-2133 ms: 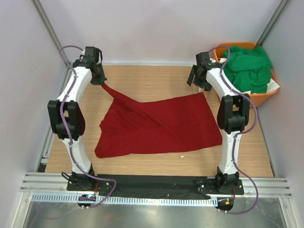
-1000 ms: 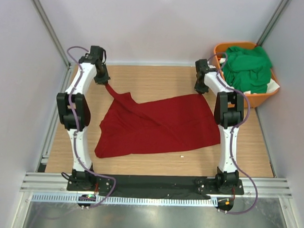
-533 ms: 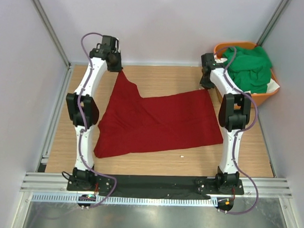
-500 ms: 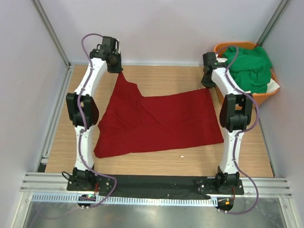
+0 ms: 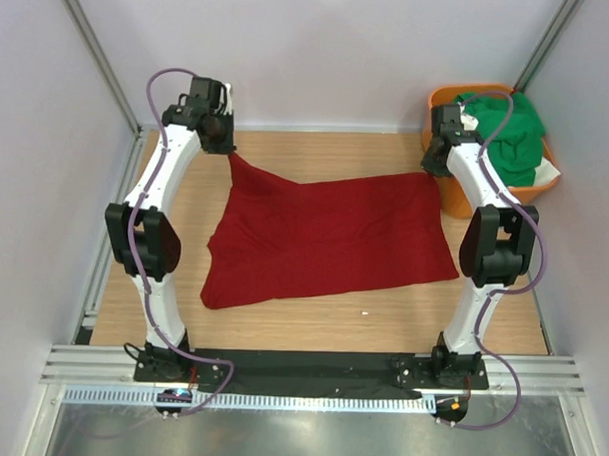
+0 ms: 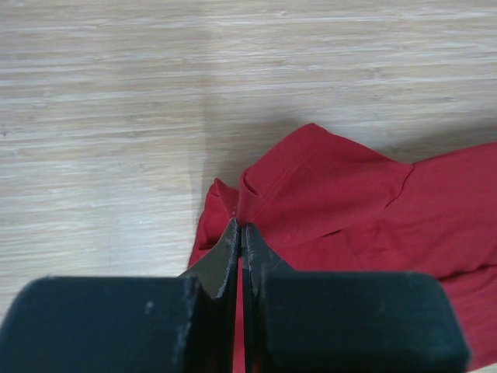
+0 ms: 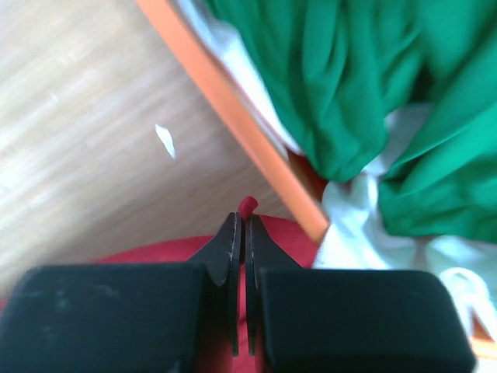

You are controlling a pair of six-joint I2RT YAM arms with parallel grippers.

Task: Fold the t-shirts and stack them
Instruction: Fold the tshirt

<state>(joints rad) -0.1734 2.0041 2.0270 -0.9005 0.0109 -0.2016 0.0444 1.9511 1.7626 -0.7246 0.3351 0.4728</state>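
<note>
So far you have nothing folded. The dark red t-shirt lies spread out just left of the orange basket, with its far corners clamped: one in your left gripper, the other in your right gripper at the basket's rim. The green t-shirts wait crumpled inside the basket, and no stack is begun.

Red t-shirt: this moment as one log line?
left end effector: shut on red t-shirt; right end effector: shut on it; green t-shirts: in orange basket

A light wooden desk sits between plain pale walls at left, far and right. Grey metal posts rise at the far corners; an aluminium rail lines the near edge.
</note>
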